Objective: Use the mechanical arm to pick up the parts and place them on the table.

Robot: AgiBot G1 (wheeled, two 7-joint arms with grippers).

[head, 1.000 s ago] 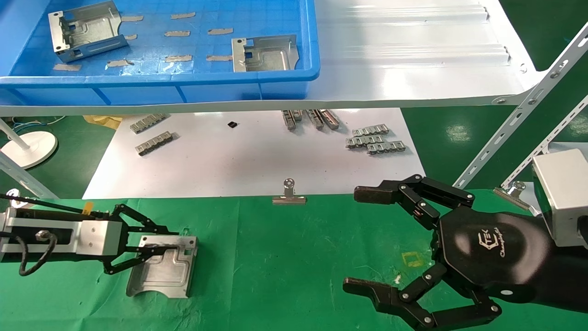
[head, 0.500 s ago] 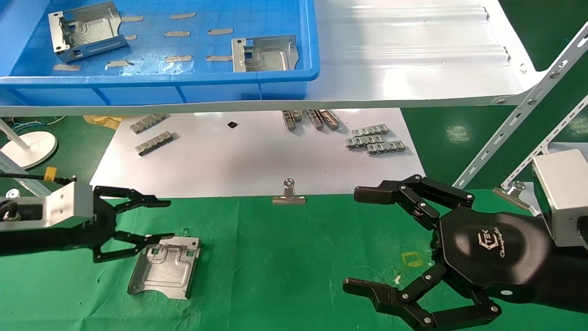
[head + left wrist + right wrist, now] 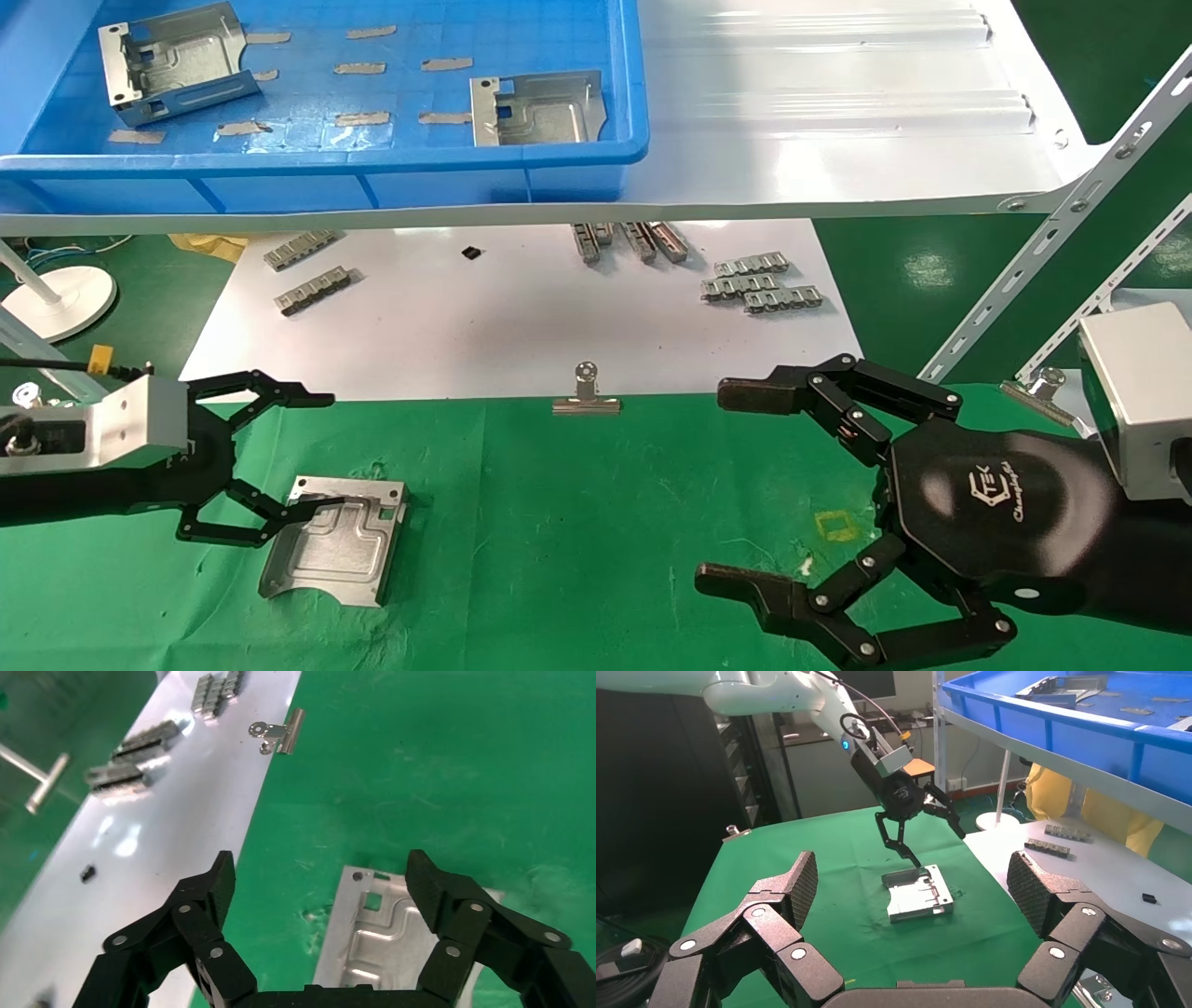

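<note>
One silvery part (image 3: 335,545) lies flat on the green table (image 3: 577,522) at the left. My left gripper (image 3: 326,452) is open and empty beside it, with one finger over the part's upper edge. The left wrist view shows the part (image 3: 379,945) below the spread left gripper (image 3: 320,874). My right gripper (image 3: 726,485) is open and empty over the table's right side. Its wrist view (image 3: 912,881) shows the part (image 3: 919,896) and the left gripper (image 3: 937,843) farther off. Two more parts (image 3: 177,61) (image 3: 535,107) lie in the blue bin (image 3: 326,168).
The bin stands on a glossy white shelf (image 3: 838,121) above the far side. A white sheet (image 3: 512,335) behind the cloth holds grey ribbed strips (image 3: 759,284). A binder clip (image 3: 585,396) sits on the cloth's far edge. Slotted metal struts (image 3: 1052,224) slant at the right.
My left gripper let go of the part, opened and rose a little. The part now rests on the cloth. The right arm has not moved.
</note>
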